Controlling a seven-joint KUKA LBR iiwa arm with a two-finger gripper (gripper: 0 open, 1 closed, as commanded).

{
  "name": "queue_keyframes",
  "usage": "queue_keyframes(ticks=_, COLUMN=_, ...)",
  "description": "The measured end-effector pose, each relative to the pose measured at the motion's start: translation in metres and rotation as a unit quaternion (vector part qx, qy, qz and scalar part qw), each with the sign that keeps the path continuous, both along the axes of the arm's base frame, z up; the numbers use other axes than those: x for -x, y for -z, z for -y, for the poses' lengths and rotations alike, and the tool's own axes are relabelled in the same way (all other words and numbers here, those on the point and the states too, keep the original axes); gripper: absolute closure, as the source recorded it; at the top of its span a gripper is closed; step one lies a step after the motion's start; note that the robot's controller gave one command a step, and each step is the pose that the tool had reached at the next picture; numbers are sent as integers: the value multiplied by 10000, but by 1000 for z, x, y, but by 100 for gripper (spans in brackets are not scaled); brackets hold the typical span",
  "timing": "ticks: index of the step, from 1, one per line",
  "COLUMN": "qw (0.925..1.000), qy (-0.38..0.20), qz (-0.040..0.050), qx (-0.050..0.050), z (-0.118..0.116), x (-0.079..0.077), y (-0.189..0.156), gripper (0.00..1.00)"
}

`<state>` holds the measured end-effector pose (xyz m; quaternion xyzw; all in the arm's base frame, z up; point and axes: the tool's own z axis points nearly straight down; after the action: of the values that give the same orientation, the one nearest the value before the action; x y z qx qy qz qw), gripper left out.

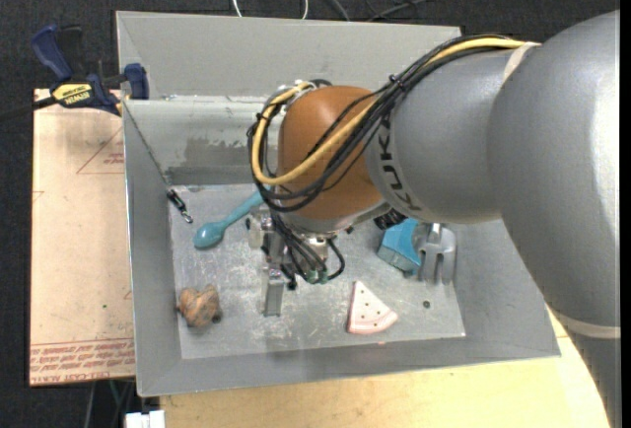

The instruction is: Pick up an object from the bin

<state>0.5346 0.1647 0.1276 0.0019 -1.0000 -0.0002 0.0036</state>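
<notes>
Tool (pixel 274 293) low over your bin's (pixel 148 189) centre, teal spoon (pixel 222 226) upper left of it, pink wedge (pixel 371 311) right, apart or together you cannot tell.

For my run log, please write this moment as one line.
gripper: low, middle of bin | near: teal spoon, brown lump, pink wedge | farther: blue block | held: none seen

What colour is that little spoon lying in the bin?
The spoon is turquoise; the camera view shows it well.
</notes>
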Motion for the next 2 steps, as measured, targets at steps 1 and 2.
queue_keyframes(ticks=1, qw=10000, qy=17, qz=34, qx=-6, z=1, x=-2, y=-5, gripper=0)
queue_keyframes(ticks=2, qw=10000, qy=-59, qz=21, qx=-5, z=14, x=-17, y=-42, gripper=0)
